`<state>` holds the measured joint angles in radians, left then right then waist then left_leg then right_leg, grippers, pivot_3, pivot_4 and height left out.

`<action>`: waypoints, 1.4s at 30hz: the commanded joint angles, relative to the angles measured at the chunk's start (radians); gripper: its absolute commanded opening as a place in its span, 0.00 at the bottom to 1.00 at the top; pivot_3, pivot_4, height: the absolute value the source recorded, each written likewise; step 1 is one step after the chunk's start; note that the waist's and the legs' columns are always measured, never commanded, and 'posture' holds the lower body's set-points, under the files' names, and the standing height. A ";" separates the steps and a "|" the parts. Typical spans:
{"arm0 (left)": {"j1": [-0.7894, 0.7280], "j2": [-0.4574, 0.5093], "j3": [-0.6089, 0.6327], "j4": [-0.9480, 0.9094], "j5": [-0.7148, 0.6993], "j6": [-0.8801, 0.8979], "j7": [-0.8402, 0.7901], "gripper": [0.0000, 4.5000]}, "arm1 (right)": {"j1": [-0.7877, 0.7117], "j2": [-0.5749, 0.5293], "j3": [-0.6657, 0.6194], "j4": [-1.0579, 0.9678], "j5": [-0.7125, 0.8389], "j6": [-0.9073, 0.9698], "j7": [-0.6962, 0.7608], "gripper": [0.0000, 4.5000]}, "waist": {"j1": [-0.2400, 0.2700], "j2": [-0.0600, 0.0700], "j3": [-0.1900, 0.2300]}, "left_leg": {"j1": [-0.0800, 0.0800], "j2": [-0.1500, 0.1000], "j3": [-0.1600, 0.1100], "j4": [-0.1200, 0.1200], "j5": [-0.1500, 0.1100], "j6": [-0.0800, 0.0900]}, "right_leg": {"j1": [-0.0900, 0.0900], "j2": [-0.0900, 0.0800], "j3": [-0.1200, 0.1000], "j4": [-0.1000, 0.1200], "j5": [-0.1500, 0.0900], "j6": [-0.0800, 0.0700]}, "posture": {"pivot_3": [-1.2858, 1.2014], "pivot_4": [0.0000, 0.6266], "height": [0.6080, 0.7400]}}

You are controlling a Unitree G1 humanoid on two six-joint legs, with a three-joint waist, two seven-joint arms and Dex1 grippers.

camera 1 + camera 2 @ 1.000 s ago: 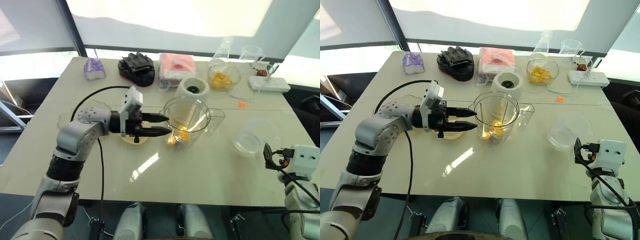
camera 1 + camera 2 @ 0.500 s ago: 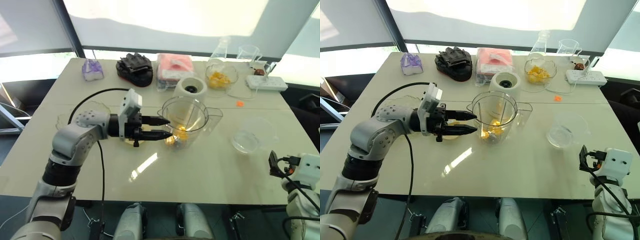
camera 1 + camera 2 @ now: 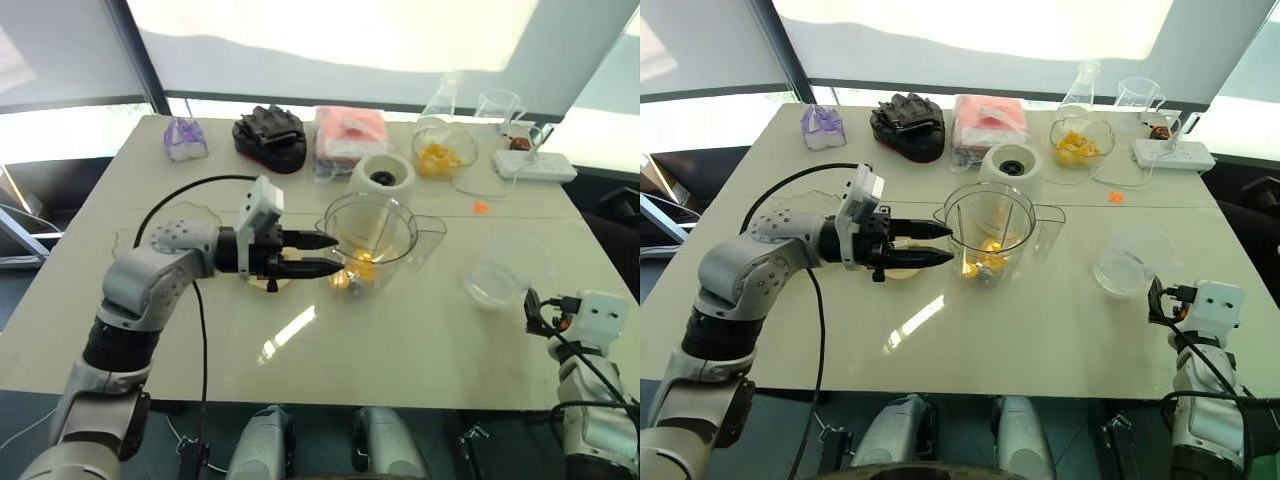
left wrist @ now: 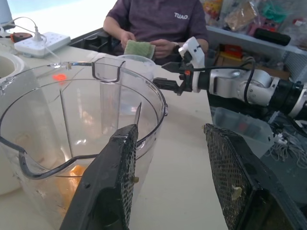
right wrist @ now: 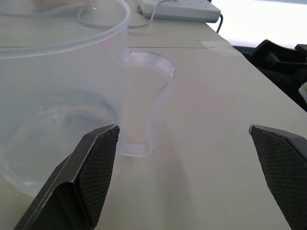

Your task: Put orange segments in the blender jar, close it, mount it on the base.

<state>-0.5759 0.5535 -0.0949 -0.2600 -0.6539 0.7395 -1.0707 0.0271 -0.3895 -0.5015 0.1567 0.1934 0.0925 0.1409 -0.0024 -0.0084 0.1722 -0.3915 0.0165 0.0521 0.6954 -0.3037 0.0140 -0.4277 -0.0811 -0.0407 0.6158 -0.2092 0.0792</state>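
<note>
Blender jar (image 3: 372, 243): light, rigid, slick plastic; take by side handle.
Left gripper (image 3: 325, 254): jaws part-spread, beside rim, empty.
Right gripper (image 5: 192, 167): jaws spread wide.

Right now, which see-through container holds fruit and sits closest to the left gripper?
The blender jar, orange pieces at its bottom; the scalloped bowl with fruit stands far back.

Clear blender jar (image 3: 372, 238) holds yellow-orange segments (image 3: 362, 268) (cream-white base (image 3: 384, 177)).
</note>
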 commanded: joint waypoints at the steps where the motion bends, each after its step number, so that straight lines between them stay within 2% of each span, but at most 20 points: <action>1: -0.002 0.008 0.019 -0.041 -0.020 0.002 0.009 0.50 | -0.049 -0.032 0.006 0.071 -0.021 -0.063 -0.002 1.00 | -0.008 0.000 0.000 | 0.000 0.000 0.000 0.000 0.000 0.000 | 0.000 0.000 0.000 0.000 0.000 0.000 | 0.52 0.24 1.00; 16: 0.014 0.034 0.020 -0.068 -0.031 0.007 0.036 0.50 | -0.266 -0.113 0.050 0.528 -0.058 -0.316 0.019 1.00 | -0.017 0.000 0.001 | 0.001 -0.001 0.001 -0.001 0.000 0.000 | 0.000 0.001 0.002 -0.001 0.000 0.000 | 0.52 0.24 1.00; 19: 0.015 0.040 0.024 -0.071 -0.032 0.011 0.037 0.52 | -0.287 -0.119 0.057 0.566 -0.053 -0.353 0.022 0.81 | -0.016 0.000 0.001 | 0.001 -0.001 0.001 -0.001 0.000 0.000 | 0.000 0.001 0.002 -0.001 0.000 0.000 | 0.52 0.24 1.00; 20: 0.016 0.041 0.025 -0.073 -0.033 0.013 0.038 0.52 | -0.290 -0.121 0.059 0.569 -0.053 -0.360 0.021 0.71 | -0.016 0.000 0.001 | 0.001 -0.001 0.001 -0.002 0.000 0.000 | 0.000 0.001 0.002 -0.001 0.000 0.000 | 0.52 0.24 1.00; 24: 0.017 0.044 0.029 -0.075 -0.035 0.015 0.040 0.52 | -0.284 -0.117 0.068 0.557 -0.047 -0.375 0.018 0.21 | -0.011 0.001 0.001 | 0.001 -0.001 0.001 -0.003 0.000 0.000 | 0.000 0.001 0.002 -0.001 0.000 0.000 | 0.52 0.24 1.00; 26: 0.017 0.045 0.031 -0.074 -0.037 0.015 0.041 0.52 | -0.281 -0.117 0.073 0.554 -0.043 -0.380 0.020 0.01 | -0.011 0.001 0.002 | 0.000 -0.001 0.001 -0.003 0.000 0.000 | 0.000 0.000 0.002 -0.002 0.000 0.001 | 0.52 0.24 1.00; 30: 0.009 0.045 0.051 -0.062 -0.051 0.020 0.047 0.52 | -0.275 -0.121 0.076 0.524 -0.037 -0.381 0.019 0.01 | -0.013 0.001 0.002 | 0.000 -0.001 0.002 -0.003 0.000 0.000 | 0.000 0.000 0.002 -0.002 0.000 0.001 | 0.52 0.24 1.00; 34: -0.015 0.063 0.098 -0.029 -0.073 0.023 0.049 0.52 | -0.268 -0.135 0.058 0.388 -0.022 -0.349 0.001 0.01 | -0.013 0.002 0.003 | 0.001 -0.001 0.001 -0.003 0.000 0.000 | 0.000 0.001 0.002 -0.002 0.000 0.001 | 0.52 0.24 1.00; 39: -0.053 0.082 0.130 0.033 -0.075 0.017 0.040 0.52 | -0.308 -0.180 0.039 0.199 0.002 -0.240 -0.014 0.01 | -0.015 0.007 0.006 | 0.001 -0.001 0.002 -0.003 0.000 0.000 | -0.001 0.001 0.003 -0.002 0.000 0.001 | 0.52 0.24 1.00; 42: -0.067 0.099 0.126 0.080 -0.042 -0.013 0.024 0.52 | -0.381 -0.233 0.057 0.099 0.011 -0.140 -0.002 0.01 | -0.016 0.008 0.007 | 0.001 -0.001 0.002 -0.004 0.000 0.000 | -0.001 0.001 0.003 -0.002 0.000 0.001 | 0.52 0.24 1.00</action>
<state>-0.6236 0.6402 0.0146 -0.1861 -0.7043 0.7521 -1.0351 -0.3092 -0.5872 -0.4234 0.3496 0.1810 -0.0698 0.1354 -0.0187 -0.0009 0.1792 -0.3909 0.0153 0.0548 0.6910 -0.3036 0.0140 -0.4296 -0.0802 -0.0378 0.6142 -0.2091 0.0803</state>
